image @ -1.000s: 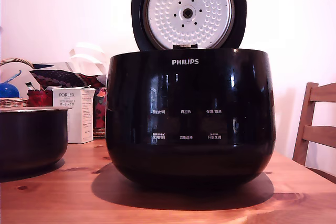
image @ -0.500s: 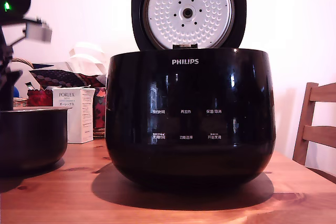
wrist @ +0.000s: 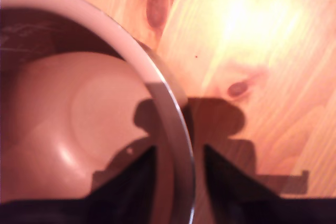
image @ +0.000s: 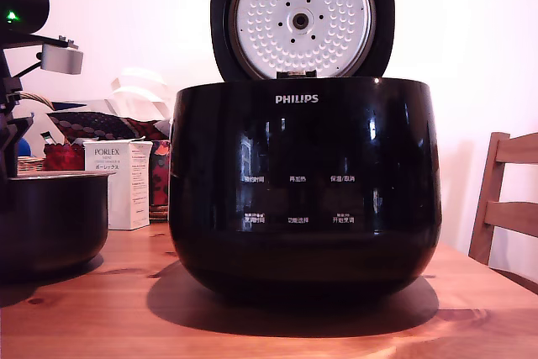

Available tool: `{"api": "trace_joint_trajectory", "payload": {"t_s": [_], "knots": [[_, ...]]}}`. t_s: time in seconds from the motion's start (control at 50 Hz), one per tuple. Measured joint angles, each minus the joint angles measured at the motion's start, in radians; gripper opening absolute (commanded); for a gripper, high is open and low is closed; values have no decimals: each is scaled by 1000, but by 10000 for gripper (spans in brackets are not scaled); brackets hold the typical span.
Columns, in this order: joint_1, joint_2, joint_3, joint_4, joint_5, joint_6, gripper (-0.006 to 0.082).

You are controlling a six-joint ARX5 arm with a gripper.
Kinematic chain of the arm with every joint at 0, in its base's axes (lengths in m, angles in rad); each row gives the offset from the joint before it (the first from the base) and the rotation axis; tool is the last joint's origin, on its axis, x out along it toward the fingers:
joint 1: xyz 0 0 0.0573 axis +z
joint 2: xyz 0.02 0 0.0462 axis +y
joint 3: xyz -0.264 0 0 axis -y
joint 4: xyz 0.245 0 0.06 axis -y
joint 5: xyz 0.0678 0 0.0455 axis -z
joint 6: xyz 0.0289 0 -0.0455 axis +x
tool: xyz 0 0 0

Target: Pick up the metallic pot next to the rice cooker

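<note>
Progress looks like the approach is done and the grasp itself is left. One metallic pot sits on the wooden table at the exterior view's left edge, just beside the one rice cooker, whose lid stands open. The single gripper is spread open above the pot, one finger over the inside and the other over the table outside, so the jaws straddle the pale rim. Nothing is clasped yet and the pot rests flat. Closing on the wall and lifting remain, as I judge it. Behind stand one white PORLEX box and one wooden chair far right.
</note>
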Motion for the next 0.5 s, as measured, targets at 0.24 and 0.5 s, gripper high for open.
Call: {"api": "trace_joint_trajectory", "payload": {"t_s": [0.24, 0.5], "knots": [[0, 0, 0, 2, -5, 5, -21], [-1, 0, 1, -8, -39, 6, -21]]}}
